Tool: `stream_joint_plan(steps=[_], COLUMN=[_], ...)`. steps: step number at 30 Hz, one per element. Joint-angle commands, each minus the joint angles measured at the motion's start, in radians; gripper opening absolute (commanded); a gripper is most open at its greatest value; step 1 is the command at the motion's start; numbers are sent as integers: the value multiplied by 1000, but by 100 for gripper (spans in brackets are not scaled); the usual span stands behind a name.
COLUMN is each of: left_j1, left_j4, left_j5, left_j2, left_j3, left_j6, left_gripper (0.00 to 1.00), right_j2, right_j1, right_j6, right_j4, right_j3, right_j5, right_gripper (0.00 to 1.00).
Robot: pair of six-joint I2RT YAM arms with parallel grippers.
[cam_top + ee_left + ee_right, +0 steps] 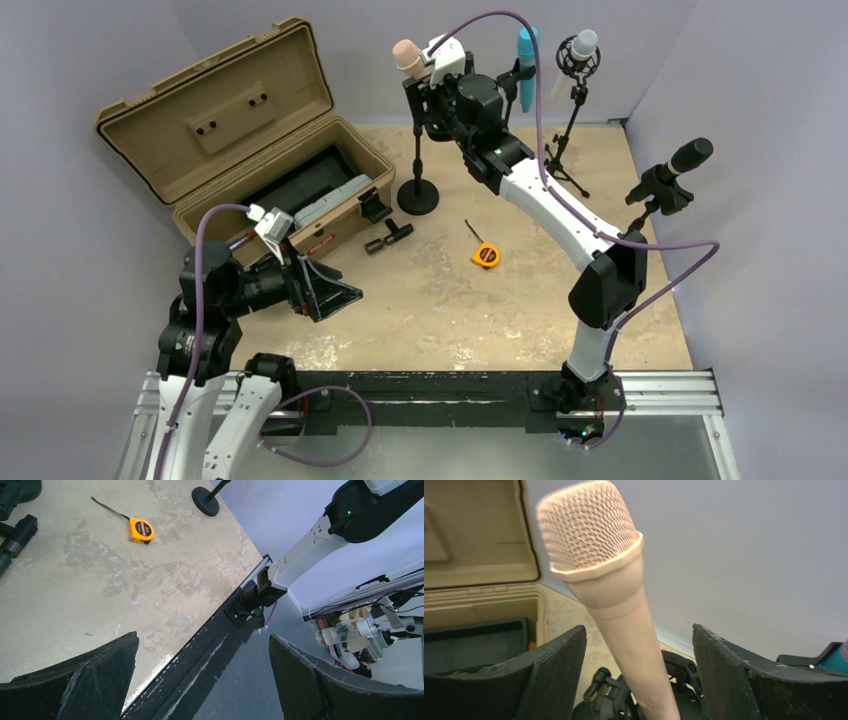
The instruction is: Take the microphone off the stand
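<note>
The pink mic (407, 55) stood at the back of the table (440, 300), up on top of its stand (418, 192). A black clip (676, 677) held it near the bottom end, and it leaned a little. The right fingers (549, 680) were open, one on each side of the mic's handle (624, 615). There was a gap on both sides, so they did not touch it yet. The left fingers (85, 685) were wide open too, with nothing in them. They were well away at the near side, next to the open box (250, 130). A yellow tape (486, 255) lay in the middle of the table.

The mic looked hard and smooth, and likely not very heavy. A round smooth handle can slip, so I think it needed a firm squeeze. The best spot seemed to be the handle, below the mesh head (586, 527) and above the clip. The mesh head looked like the weak part, and a hard pinch there could dent it. The stand had a thin pole and a small round foot, so a pull to the side could tip it over. A pull along the mic, up and out of the clip, looked safer. How tight the clip held, I could not tell.
</note>
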Motion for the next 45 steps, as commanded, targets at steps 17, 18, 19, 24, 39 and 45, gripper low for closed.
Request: stream_joint_plan(steps=[17,18,19,24,39,45], left_j1=[4,4,4,4,4,4], left_j4=[-106,-105,-104,-100,-150,-165], left_j5=[-52,-52,-51,-57,-192,-306], left_j2=[30,32,33,34,99,102], left_j3=[119,118,117,113,108,91], left_j6=[94,92,91,88,133,139], left_gripper=[100,100,100,100,99,97], right_j2=[3,-3,-8,-20,-617,-730], right_j1=[85,90,95,124,135,237], right_j6=[-255,-267,-278,-283,831,1139], right_j4=[104,110,113,110,205,128], right_j3=[133,149,167,308,-487,-801], right_j5=[264,256,245,251,-270,-309], right_gripper=[27,27,26,24,0,0])
